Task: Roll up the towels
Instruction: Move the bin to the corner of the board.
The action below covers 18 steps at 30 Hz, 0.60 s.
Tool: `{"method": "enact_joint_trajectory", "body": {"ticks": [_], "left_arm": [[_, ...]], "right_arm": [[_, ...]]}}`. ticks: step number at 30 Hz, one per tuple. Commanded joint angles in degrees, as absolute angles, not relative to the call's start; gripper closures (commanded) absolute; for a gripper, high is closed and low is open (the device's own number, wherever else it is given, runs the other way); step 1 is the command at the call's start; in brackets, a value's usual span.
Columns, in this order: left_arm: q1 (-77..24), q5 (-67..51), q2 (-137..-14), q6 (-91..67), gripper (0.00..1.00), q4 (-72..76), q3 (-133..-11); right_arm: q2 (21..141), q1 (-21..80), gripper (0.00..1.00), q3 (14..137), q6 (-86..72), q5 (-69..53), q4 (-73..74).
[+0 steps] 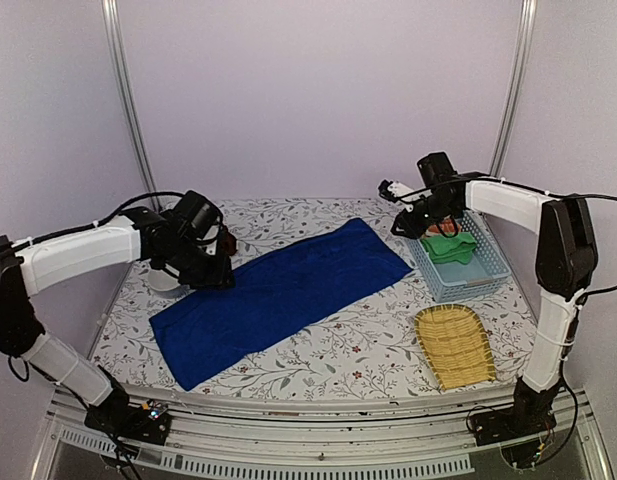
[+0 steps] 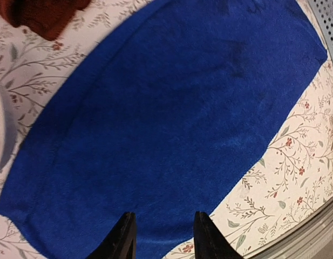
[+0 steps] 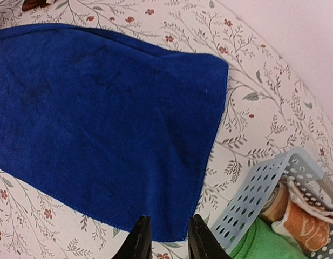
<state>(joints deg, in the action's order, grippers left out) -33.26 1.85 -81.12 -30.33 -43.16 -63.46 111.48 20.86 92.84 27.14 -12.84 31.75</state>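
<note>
The royal blue towel lies spread flat and slanting across the middle of the flowered table, from near left to far right. It fills the left wrist view and much of the right wrist view. The reddish-brown towel is a small bundle mostly hidden behind my left arm, and a piece of it shows in the left wrist view. My left gripper hovers over the towel's left long edge, open and holding nothing. My right gripper hangs above the far right end, also open and holding nothing.
A pale blue perforated basket stands at the right, holding a green cloth and an orange-red cloth. In front of it lies a woven yellow tray. A white bowl sits under my left arm.
</note>
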Motion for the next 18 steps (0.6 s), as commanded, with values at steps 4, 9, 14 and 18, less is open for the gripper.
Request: {"method": "enact_joint_trajectory", "body": {"ticks": [4,9,14,18], "left_arm": [[-36.30,-2.85,-92.68,-27.38,0.61,-34.13,-63.04],[-36.43,-3.74,-100.09,-25.65,0.61,-31.83,-65.03],[-36.80,-3.42,-102.92,-24.74,0.62,-31.31,-65.55],[-37.45,-3.73,-101.93,-25.17,0.62,-31.29,-64.28]], "right_arm": [[104.38,20.93,0.75,86.49,26.44,-13.08,36.98],[107.55,20.84,0.80,86.95,25.63,-7.90,35.27],[118.98,19.50,0.87,98.06,24.48,-3.25,34.72],[126.99,17.12,0.89,107.85,23.46,-1.60,37.58]]}}
